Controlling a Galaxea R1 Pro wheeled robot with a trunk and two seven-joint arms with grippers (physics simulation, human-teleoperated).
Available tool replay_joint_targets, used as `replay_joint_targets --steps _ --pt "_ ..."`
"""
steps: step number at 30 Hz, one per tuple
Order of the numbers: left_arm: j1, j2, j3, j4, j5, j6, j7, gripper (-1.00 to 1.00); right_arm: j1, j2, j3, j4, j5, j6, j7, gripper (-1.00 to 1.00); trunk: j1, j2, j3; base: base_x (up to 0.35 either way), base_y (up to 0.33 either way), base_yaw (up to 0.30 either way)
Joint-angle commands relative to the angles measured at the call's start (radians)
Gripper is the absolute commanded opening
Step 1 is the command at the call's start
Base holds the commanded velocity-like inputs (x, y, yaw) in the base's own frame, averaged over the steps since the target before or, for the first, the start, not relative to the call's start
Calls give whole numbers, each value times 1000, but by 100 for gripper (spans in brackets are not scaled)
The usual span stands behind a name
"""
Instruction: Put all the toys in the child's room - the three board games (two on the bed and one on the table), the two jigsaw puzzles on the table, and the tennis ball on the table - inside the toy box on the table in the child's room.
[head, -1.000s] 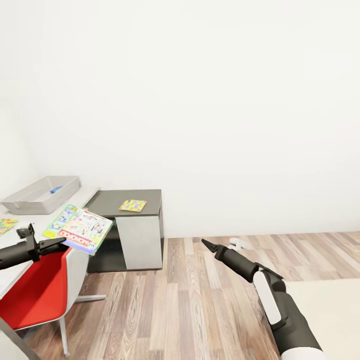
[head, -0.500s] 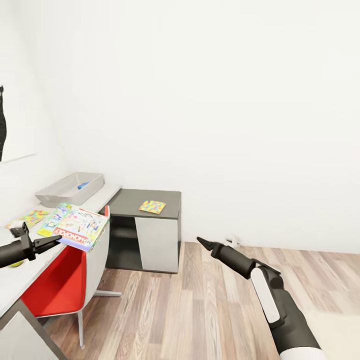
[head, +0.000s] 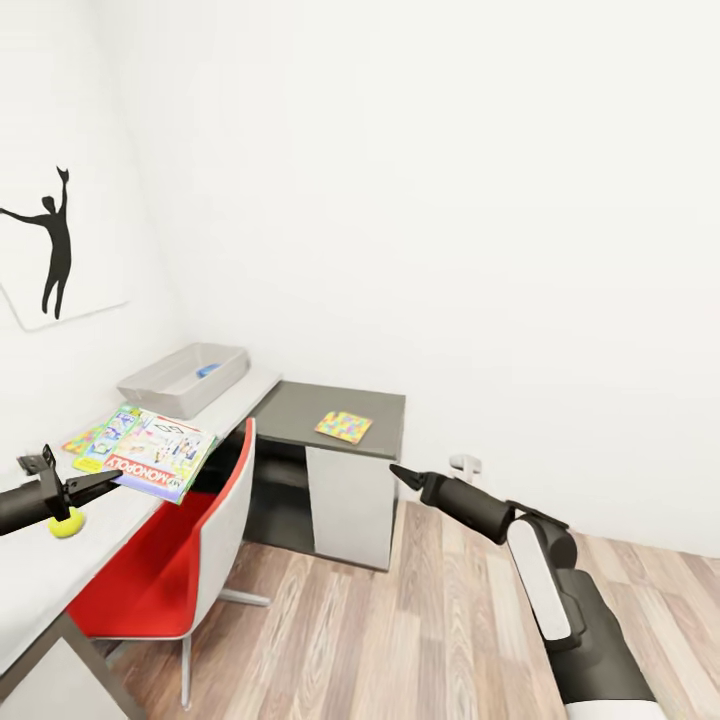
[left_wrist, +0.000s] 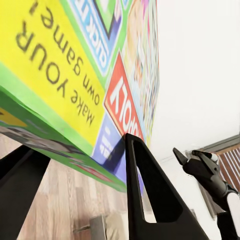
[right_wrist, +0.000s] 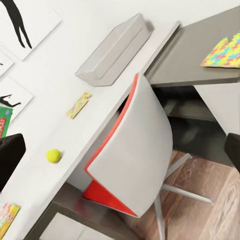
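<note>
board game (head: 152, 452): flat glossy cardboard, pinched by left hand (head: 100, 482) | right hand (head: 397, 473): fingers wide apart, empty

head view looks down over the table (head: 40, 570); right wrist shares it

You see bright, even light washing the white wall (head: 450, 200) nearly featureless; soft shadow pools beneath the side unit (head: 335, 470), and the left wrist render is blurred.
</note>
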Motion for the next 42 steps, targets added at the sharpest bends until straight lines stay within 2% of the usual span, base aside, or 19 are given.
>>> replay_joint_targets --steps 1,20,27,34,42 --pt "-1 0 0 0 5 10 -2 -100 -1 1 -3 -1 -3 8 6 100 1 -1 -2 331 -26 87" --pt "-1 -10 -1 0 0 9 2 -100 -1 -1 -11 -2 -5 2 34 100 1 -1 -2 330 -78 20" --pt "-1 -11 -2 -1 0 9 1 -100 -1 -1 -12 -5 -4 3 78 100 1 -1 2 310 -167 231" --pt "-1 -11 -2 -1 0 9 1 -100 -1 -1 -5 -42 -1 10 83 100 1 -1 3 291 -188 279" --pt "-1 -11 -1 -1 0 9 1 -100 -1 -1 -5 -48 0 16 83 100 1 -1 3 318 -30 287"
